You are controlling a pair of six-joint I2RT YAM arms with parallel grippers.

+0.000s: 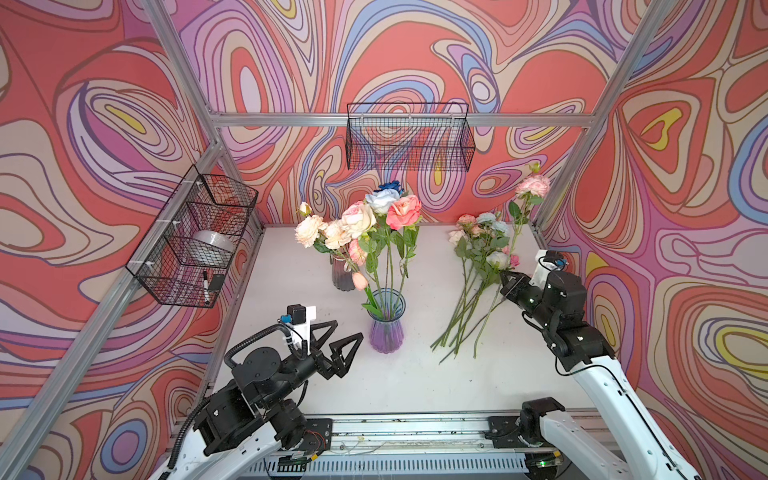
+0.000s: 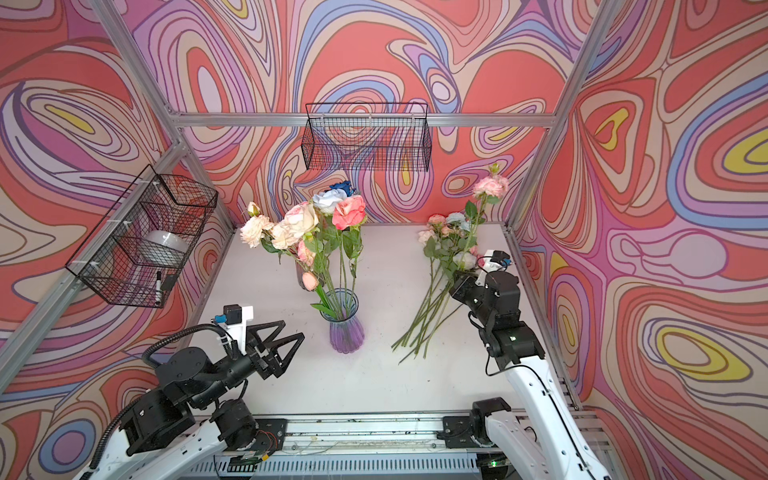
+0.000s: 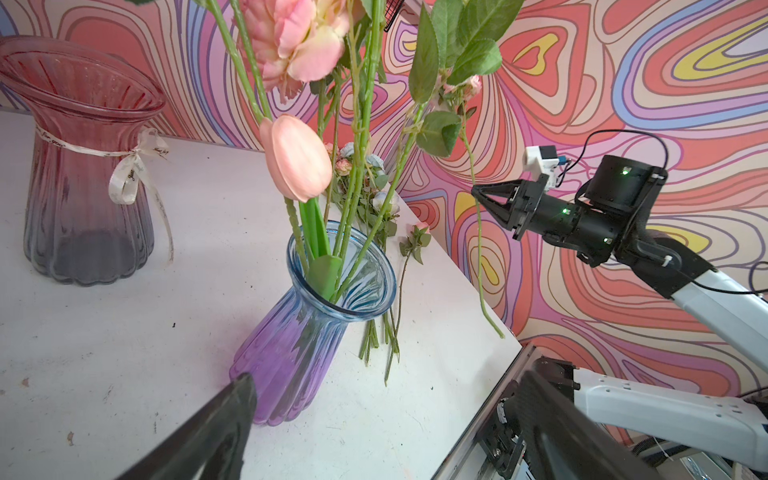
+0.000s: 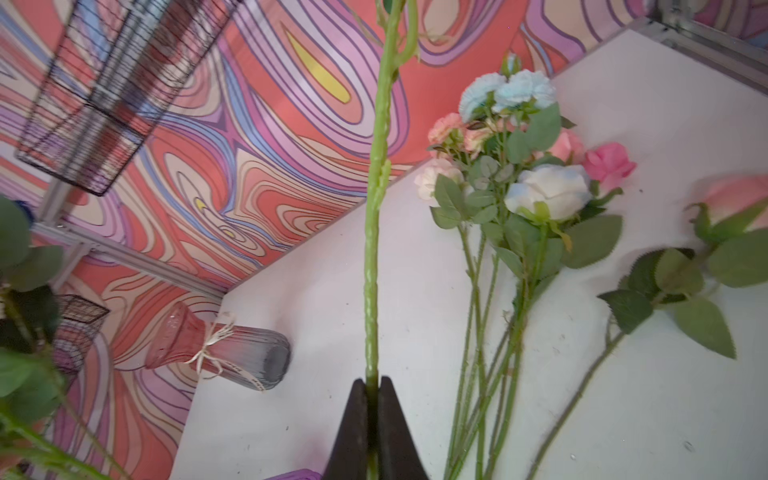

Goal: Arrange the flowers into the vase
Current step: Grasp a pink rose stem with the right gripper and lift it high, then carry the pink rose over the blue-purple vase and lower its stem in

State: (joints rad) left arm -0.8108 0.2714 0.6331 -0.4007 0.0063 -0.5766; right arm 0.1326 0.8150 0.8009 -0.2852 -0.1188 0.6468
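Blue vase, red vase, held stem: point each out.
Blue vase [image 1: 386,332], in a top view, purple lower body.
Red vase [image 3: 77,208], left wrist view, ribbed body.
Held stem [image 4: 371,270], right wrist view, mid-shaft.

You had two vases on the table [image 1: 415,374]: one blue-and-purple vase [image 1: 386,328] and one red-and-grey vase [image 3: 83,187]. Two black wire baskets hung on the walls, one back basket [image 1: 409,137] and one side basket [image 1: 191,237] with three compartments. In the side basket you had one black marker [image 1: 205,286] and one white round object [image 1: 212,243]. About nine blooms [image 1: 359,218] stood in the blue-and-purple vase, but their stems overlapped too much for a sure count. One pink flower [image 1: 532,185] was raised apart. The loose flowers [image 1: 482,249] lying flat came to roughly half a dozen stems, too crossed to count exactly. You had two grippers: one left gripper [image 1: 348,328] and one right gripper [image 4: 373,382].
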